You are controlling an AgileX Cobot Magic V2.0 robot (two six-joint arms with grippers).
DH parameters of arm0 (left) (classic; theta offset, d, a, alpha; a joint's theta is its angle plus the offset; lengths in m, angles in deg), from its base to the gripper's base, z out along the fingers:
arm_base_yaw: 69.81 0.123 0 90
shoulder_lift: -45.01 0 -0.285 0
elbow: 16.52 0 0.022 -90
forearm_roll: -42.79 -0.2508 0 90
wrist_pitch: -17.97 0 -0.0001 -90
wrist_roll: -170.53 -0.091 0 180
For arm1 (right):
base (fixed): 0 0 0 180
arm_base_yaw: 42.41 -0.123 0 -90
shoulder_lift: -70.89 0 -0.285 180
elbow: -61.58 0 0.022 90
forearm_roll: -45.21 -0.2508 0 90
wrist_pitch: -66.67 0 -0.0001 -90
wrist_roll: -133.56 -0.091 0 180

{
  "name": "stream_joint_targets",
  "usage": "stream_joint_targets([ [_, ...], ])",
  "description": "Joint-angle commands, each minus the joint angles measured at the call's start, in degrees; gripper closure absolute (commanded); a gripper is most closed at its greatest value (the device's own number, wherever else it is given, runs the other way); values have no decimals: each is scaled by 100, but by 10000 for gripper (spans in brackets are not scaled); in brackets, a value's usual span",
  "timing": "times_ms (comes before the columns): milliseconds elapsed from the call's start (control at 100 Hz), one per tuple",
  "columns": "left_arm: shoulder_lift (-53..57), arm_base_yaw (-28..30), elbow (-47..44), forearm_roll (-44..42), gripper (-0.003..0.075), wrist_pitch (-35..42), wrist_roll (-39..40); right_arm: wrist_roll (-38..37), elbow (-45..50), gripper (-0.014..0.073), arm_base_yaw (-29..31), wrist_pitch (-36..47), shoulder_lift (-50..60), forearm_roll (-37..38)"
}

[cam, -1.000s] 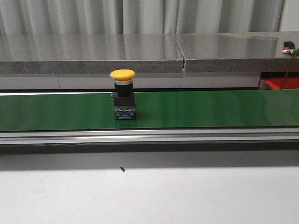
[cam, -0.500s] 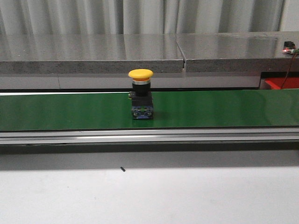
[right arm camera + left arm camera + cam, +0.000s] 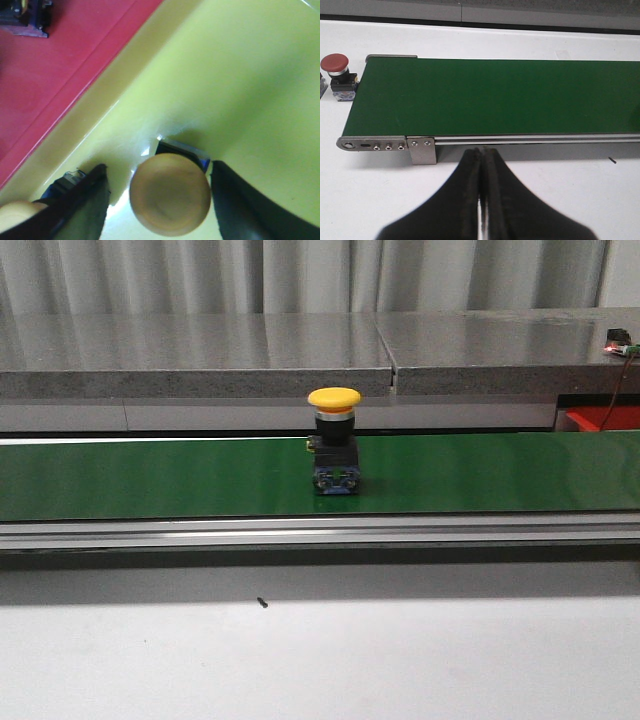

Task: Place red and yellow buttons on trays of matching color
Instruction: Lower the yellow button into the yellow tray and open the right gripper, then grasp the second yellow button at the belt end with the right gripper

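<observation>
one yellow button (image 3: 334, 440) stands upright on the green conveyor belt (image 3: 150, 477). left gripper (image 3: 481, 165) is clenched, holding nothing; right gripper (image 3: 157, 192) is released around another yellow button (image 3: 170, 194) in the yellow tray (image 3: 250, 85).

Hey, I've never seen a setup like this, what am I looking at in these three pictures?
This is a two-armed robot sorting push buttons by color. The front picture looks ahead at a green conveyor belt carrying a yellow button. The other two come from cameras on the wrists. The left gripper is shut and empty, near the belt's end, where a red button stands beside the belt. The right gripper is open around another yellow button standing in a yellow tray, next to a red tray.
</observation>
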Motion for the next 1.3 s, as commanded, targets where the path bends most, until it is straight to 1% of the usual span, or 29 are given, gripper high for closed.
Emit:
stream_joint_targets([
  [0,-30,-50,148,97,741,370,40,12,-150,46,39,240,234,-24],
  [160,-30,-50,148,97,741,370,40,12,-150,43,39,178,489,-24],
  [310,-30,-50,148,97,741,370,40,20,-150,43,26,-23,972,13],
  [450,-30,-50,148,97,741,370,40,311,-150,43,-221,-200,1477,28],
  [570,-30,-50,148,97,741,370,40,847,-150,43,-736,-316,1857,16],
  [680,-30,-50,148,97,741,370,40,1257,-187,43,-1217,-598,2120,-111],
  [790,-30,-50,148,97,741,370,40,1604,-274,43,-1800,-804,2241,-148],
  [1020,-30,-50,148,97,741,370,40,2667,-321,43,-2893,-1146,2299,-257],
  [1220,-30,-50,148,97,741,370,40,3158,-321,43,-3637,-1276,2299,-347],
  [1290,-30,-50,148,97,741,370,40,3190,-321,43,-3893,-1299,2294,-361],
])
